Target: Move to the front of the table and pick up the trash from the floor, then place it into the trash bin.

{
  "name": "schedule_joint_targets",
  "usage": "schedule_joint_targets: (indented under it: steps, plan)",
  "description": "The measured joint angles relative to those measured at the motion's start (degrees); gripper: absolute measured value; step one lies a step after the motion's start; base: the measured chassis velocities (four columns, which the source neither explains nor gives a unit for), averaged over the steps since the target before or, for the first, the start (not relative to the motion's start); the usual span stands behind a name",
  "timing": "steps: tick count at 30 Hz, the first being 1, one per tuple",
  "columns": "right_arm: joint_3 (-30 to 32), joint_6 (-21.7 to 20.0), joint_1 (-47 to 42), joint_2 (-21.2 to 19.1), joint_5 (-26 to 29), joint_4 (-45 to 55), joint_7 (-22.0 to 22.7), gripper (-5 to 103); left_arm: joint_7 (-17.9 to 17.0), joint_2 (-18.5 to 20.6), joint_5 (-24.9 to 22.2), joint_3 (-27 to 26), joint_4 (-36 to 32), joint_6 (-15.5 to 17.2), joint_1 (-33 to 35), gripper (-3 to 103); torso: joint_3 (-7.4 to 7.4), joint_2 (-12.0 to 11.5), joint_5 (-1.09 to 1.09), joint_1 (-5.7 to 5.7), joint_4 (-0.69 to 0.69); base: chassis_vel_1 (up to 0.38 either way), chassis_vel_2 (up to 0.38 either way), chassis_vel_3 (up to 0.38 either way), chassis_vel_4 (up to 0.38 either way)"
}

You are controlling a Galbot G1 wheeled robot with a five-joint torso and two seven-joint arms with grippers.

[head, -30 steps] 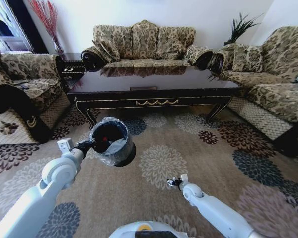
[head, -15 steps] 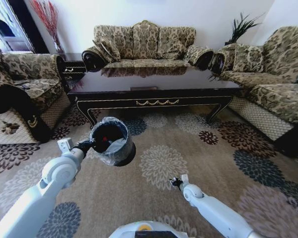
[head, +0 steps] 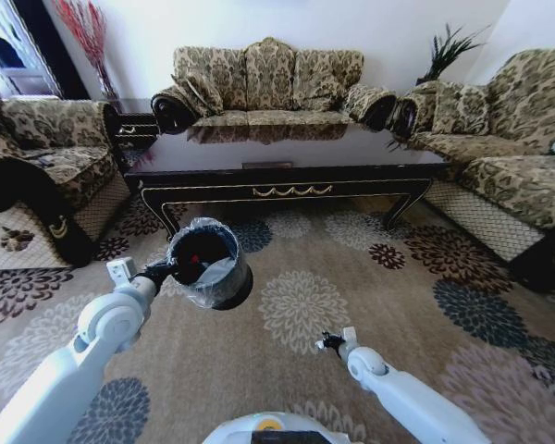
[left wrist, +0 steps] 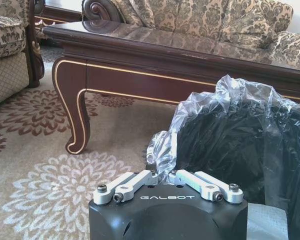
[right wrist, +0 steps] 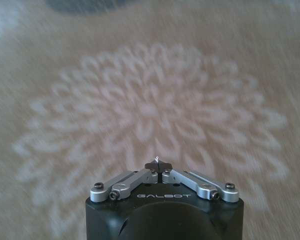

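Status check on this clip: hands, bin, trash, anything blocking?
Left hand shut on trash bin rim, held above floor. Right hand shut on a tiny scrap, low over the carpet. Table ahead. Nothing blocking.

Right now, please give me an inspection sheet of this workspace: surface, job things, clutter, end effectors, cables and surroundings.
Surface: floor, patterned carpet, no loose litter seen.
Job's things: trash bin with clear liner, held off the floor in front of the table; something red inside.
Clutter: nothing seen.
End effectors: left end effector shut on the bin's rim and liner; right end effector low over a pale flower medallion, shut on a small white scrap.
Cables: nothing seen.
Surroundings: sofas on three sides, plant in the corner.
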Motion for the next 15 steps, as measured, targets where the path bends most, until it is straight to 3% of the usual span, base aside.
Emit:
schedule_joint_targets:
  steps: [4, 15]
  plan:
    - [2.02, 2.34, -0.7, -2.62, -0.44, 7.73, -2.4, 0, 0.22, -0.05, 0.42, 0.04, 0.61, -0.12, 0.08, 3, 0.0, 0.0, 0.0, 0.0, 0.01, 0.0, 0.0, 0.0, 0.0]
    - [7.15, 5.78, -2.5, -6.97, -3.47, 18.83, -3.75, 0, 0.42, -0.21, 1.45, 1.48, 1.86, -0.27, 0.56, 3, 0.0, 0.0, 0.0, 0.0, 0.0, 0.0, 0.0, 0.0, 0.0]
